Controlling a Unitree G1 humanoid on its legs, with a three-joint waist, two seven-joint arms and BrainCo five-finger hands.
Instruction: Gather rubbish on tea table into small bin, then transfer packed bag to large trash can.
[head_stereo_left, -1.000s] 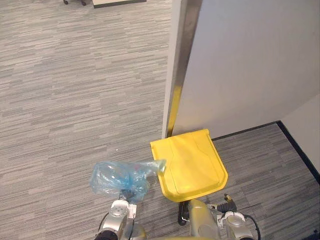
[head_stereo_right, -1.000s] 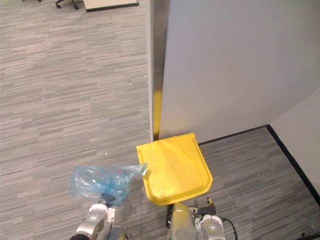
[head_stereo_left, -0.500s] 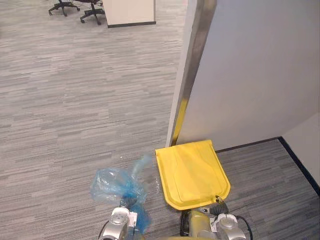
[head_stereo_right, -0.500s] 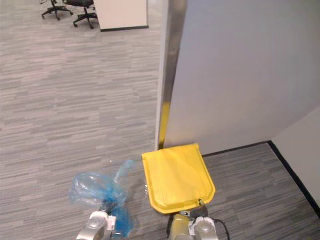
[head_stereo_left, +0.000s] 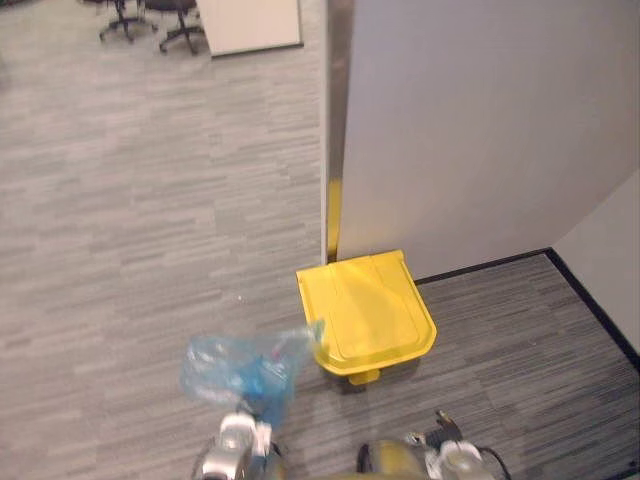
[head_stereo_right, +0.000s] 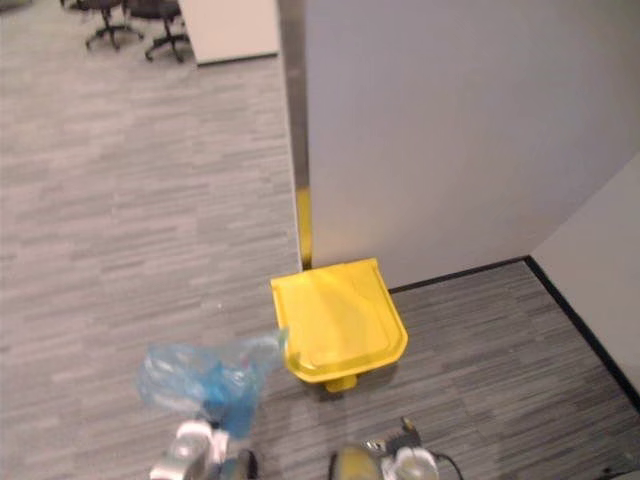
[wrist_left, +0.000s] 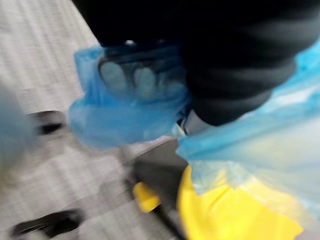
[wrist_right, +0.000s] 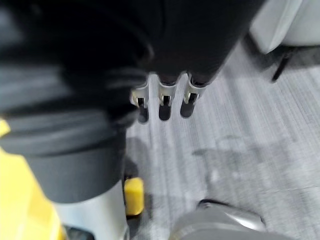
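Note:
A translucent blue bag (head_stereo_left: 240, 368) with rubbish inside hangs from my left hand (wrist_left: 235, 65), whose fingers are curled into the plastic (wrist_left: 125, 105). Its loose tail reaches toward the near left edge of the large yellow trash can (head_stereo_left: 367, 313), which stands on the carpet against a wall corner with its lid down. A yellow pedal (wrist_right: 134, 196) sticks out at the can's foot. My right hand (wrist_right: 161, 97) hangs low to the right of the bag, fingers curled with nothing in them.
A grey partition wall with a metal edge (head_stereo_left: 335, 120) rises right behind the can. A black baseboard (head_stereo_left: 590, 300) runs along the right. Office chairs (head_stereo_left: 150, 20) and a white cabinet (head_stereo_left: 250, 22) stand far back on the grey carpet.
The camera has shifted, so the can now shows smaller and whole, with its pedal visible. The bag stays in my left hand, its tail swung back toward the lid's edge.

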